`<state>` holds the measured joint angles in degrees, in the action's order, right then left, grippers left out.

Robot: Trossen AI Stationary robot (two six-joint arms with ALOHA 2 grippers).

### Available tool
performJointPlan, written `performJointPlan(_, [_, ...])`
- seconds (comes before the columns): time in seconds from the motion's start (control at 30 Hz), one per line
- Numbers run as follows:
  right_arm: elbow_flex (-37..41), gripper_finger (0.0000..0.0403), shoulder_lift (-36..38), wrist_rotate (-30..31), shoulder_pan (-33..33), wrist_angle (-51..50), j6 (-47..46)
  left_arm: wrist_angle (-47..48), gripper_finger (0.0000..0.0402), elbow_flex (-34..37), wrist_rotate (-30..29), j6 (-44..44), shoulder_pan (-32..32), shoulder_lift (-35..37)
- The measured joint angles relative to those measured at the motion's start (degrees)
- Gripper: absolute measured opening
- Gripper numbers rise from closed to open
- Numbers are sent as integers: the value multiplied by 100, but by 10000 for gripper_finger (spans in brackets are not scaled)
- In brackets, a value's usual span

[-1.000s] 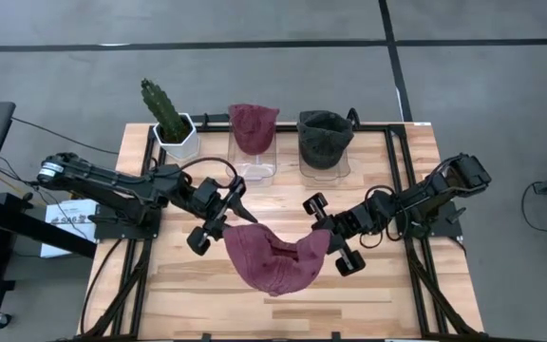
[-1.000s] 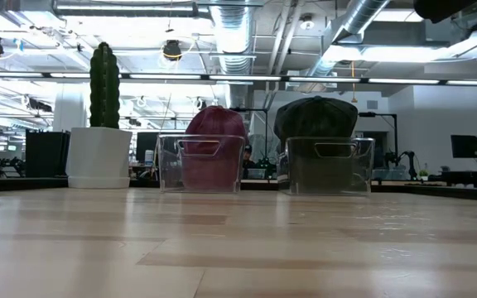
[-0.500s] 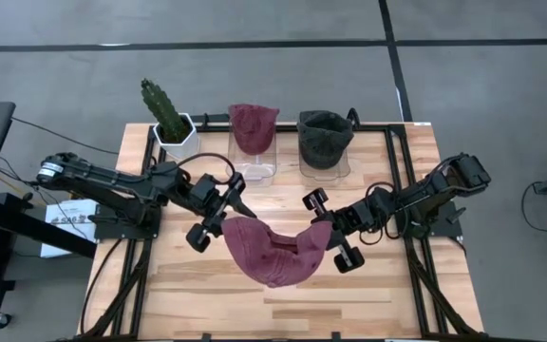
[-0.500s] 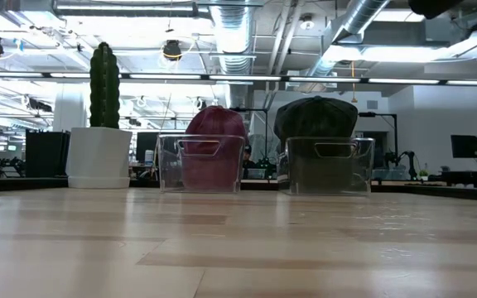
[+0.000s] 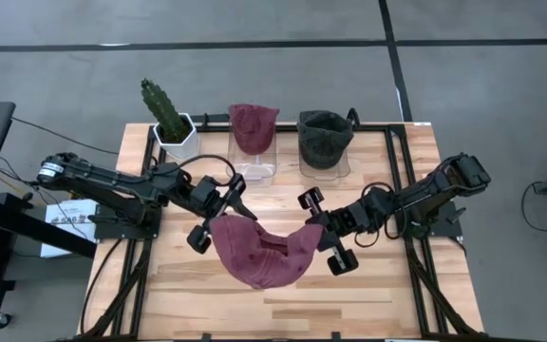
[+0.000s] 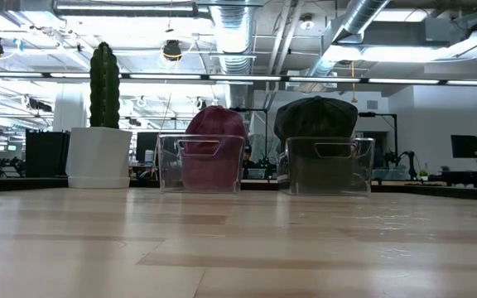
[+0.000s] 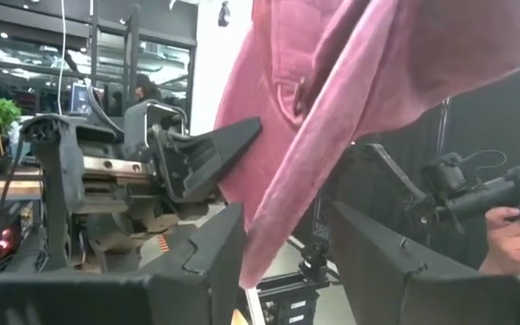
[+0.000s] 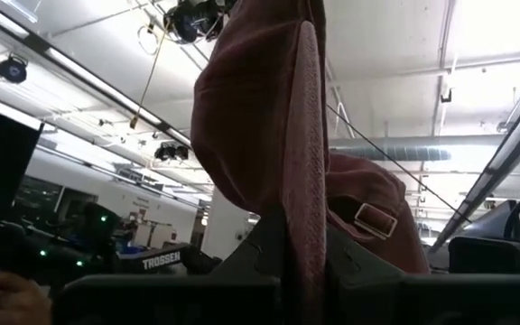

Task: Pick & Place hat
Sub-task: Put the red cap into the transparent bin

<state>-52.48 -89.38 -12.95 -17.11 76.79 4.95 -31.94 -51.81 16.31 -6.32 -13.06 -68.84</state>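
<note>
a: why is the soft maroon fabric hat (image 5: 259, 255) slung at lower centre?

b: your right gripper pinches one edge and your left gripper (image 5: 218, 220) is part open around another, so it sags clear of the wooden table (image 5: 399, 294).

a: and beyond?

b: upper centre, a clear plastic bin (image 5: 254, 163) holds another maroon hat, your likely drop.

Maroon hat (image 5: 257, 253), limp, sagging, lifted above the table

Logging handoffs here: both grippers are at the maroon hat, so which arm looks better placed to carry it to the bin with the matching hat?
Probably left. The left gripper is part open around the maroon hat's edge, nearer the clear bin holding the other maroon hat; the right gripper sits nearer the dark-hat bin.
</note>
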Motion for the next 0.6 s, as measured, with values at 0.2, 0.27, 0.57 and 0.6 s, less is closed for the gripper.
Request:
performJointPlan(0.2, [-104, 5, 0, -45, 153, -174, -30, -11, 159, 2, -28, 4, -2, 0])
performJointPlan(0.27, [-104, 5, 0, -46, 156, -174, -34, -23, 157, 2, 39, 4, -4, 0])
performJointPlan(0.57, [-104, 11, 31, -3, 151, -398, -17, -155, 21, 7, 233, 157, -19, 13])
performJointPlan(0.6, [-104, 14, 31, 5, 151, -440, -17, -190, 16, 7, 244, 158, -34, 18])
